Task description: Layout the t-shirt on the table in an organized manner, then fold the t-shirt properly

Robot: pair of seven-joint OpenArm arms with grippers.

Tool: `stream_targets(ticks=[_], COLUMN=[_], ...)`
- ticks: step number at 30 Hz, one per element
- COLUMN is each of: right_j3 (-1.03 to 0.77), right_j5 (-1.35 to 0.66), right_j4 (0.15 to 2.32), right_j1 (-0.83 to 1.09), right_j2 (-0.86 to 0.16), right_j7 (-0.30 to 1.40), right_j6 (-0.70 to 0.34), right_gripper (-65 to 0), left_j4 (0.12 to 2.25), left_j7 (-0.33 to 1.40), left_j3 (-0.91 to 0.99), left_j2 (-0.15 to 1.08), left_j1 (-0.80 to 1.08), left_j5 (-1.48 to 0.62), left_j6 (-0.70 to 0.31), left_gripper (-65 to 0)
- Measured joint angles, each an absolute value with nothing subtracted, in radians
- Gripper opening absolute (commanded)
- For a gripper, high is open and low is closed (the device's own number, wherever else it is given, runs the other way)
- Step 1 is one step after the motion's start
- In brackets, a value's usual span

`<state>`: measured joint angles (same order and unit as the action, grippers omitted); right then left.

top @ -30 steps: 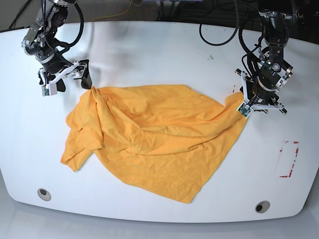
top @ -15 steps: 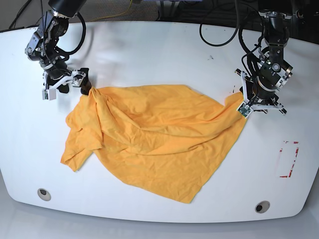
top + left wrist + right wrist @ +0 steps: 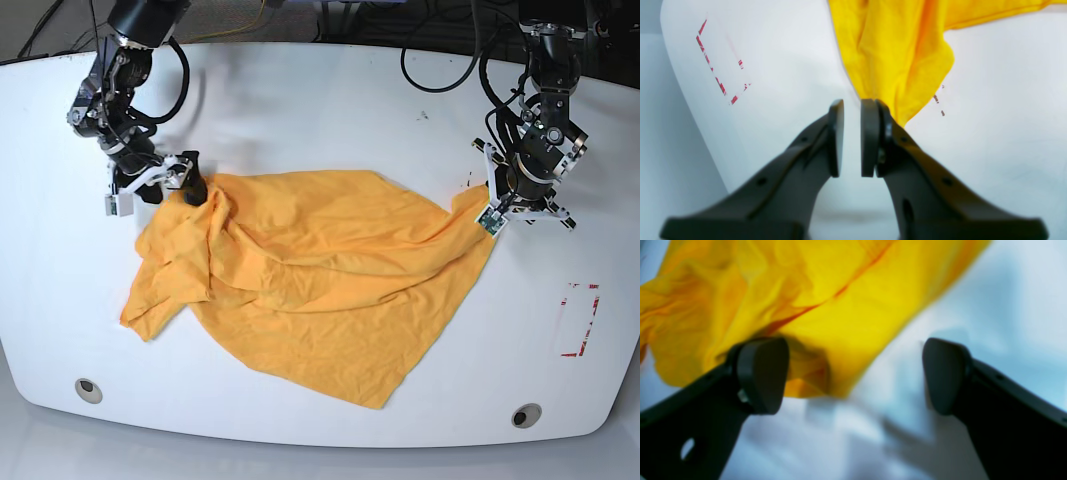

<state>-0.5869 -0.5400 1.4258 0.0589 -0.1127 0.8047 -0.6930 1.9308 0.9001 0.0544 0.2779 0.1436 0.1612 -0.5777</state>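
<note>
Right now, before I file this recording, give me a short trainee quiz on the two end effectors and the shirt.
1. True or false: the right end effector stands wide open at the t-shirt's edge.
2. In the left wrist view, what shows through the narrow gap of the left end effector? A: bunched cloth. B: the bare white table. C: a neck label.
3. Fill in: the red tape outline lies nearer the ___ end effector.

Key: 1 true; 2 B; 3 left.
</note>
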Motion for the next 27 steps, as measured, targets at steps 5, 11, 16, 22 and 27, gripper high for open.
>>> stream_targets(ticks=[5,11,16,22,27], right_j3=[-0.551,-0.550,-0.549,-0.549,-0.547], right_j5=[-0.547,-0.546,-0.527,-0.523,-0.521], right_j4=[1.426,1.426,1.425,1.425,1.467], right_j1=[0.060,0.060,0.060,0.068,0.077], right_j2=[-0.104,-0.091,-0.092,-0.091,-0.098], right_j7=[0.801,0.798,0.821,0.831,0.875], right_j6=[-0.700,-0.700,-0.696,-0.696,-0.696], right_gripper=[-5.3,-21.7,-47.2,-65.0,-62.0], left_j4=[1.931,1.931,1.931,1.931,1.931], left_j7=[0.900,0.900,0.900,0.900,0.900], left_j3=[0.054,0.054,0.054,0.054,0.054], left_j2=[0.278,0.278,0.278,0.278,0.278], left_j1=[0.144,0.144,0.143,0.132,0.121], left_j5=[0.162,0.162,0.164,0.165,0.164], left_j6=[-0.578,-0.578,-0.578,-0.579,-0.578], left_gripper=[-57.7,-57.7,-57.7,-57.7,-57.7])
